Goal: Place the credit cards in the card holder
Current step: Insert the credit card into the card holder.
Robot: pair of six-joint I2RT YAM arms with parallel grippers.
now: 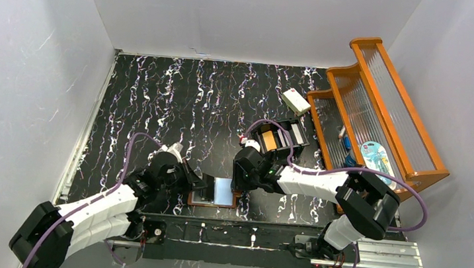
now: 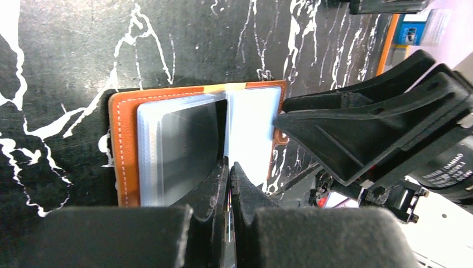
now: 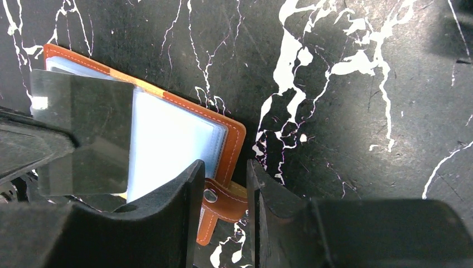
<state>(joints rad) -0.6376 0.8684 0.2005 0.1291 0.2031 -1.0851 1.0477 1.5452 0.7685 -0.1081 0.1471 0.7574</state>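
Lying open near the front edge between the two arms, the card holder (image 3: 237, 131) is showing its pale blue sleeves inside an orange-brown leather border. The left gripper (image 2: 228, 167) is pinching a grey card (image 3: 83, 131) tight, standing it on edge over the holder's middle. The right gripper (image 3: 224, 167) is sitting at the holder's right edge with the snap tab (image 3: 223, 202) clamped between its jaws. Farther back and right, the black compartmented box (image 1: 280, 140) is carrying an orange card (image 1: 269, 141) and pale cards (image 1: 296, 135) in separate bays. A white block (image 1: 295, 101) is resting just beyond it. At far right a wooden rack (image 1: 341, 70) with ribbed panels is holding a pale blue packet (image 1: 378, 157). The black marbled tabletop (image 1: 178, 101) is running under it all, with plain white walls (image 1: 247, 15) enclosing it.
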